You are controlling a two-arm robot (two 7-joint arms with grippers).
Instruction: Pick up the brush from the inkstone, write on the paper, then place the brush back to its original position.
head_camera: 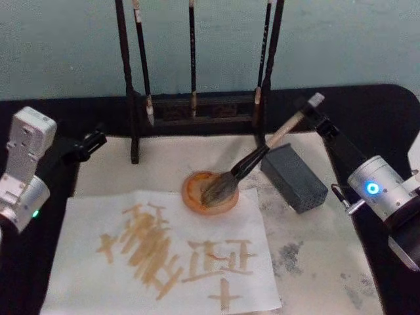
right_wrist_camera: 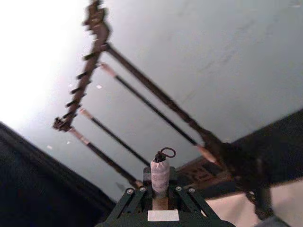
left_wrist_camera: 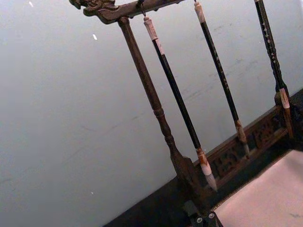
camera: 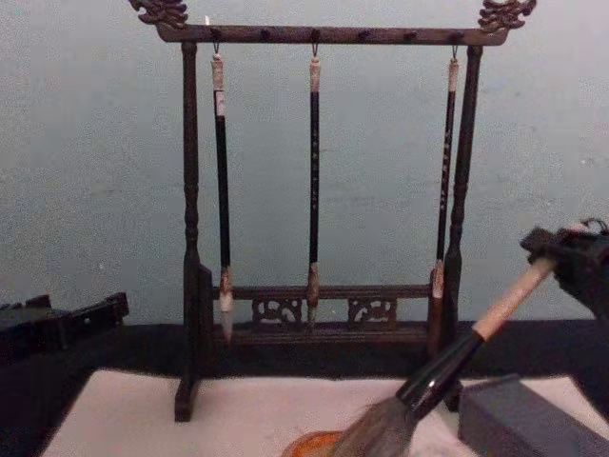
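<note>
- Pale beige wood forms the thick handle of the brush (head_camera: 279,136), which is joined by a glossy black ferrule to a bushy grey-brown bristle head
- The bristle head is seen resting in the inkstone (head_camera: 194,197), a round, shallow, orange-brown dish; the handle is tilted up and away towards the right
- The right gripper (head_camera: 314,111) is closed on the top end of the handle; in the right wrist view the looped handle end is seen clamped between the black fingers (right_wrist_camera: 131,196)
- The left gripper (head_camera: 92,141) is held off the far left corner of the mat, touching nothing
- One sheet of the paper (head_camera: 85,230), thin and cream-white, is laid flat on the near left part of the mat (head_camera: 315,262), just in front of the inkstone; broad tan strokes are spread across it
- The mat is pale and felt-like, blotched with grey stains on its right half
- One dark wooden rack (camera: 190,238) with carved ends is stood at the far edge; three thin black-shafted brushes (camera: 313,181) are hung from its bar, unevenly spaced
- One grey rectangular block (head_camera: 295,177) with a finely grained surface is laid just right of the inkstone, below the slanted handle
- Bare mat is left between the rack base and the inkstone, and along the right side up to the black table (head_camera: 394,118)
</note>
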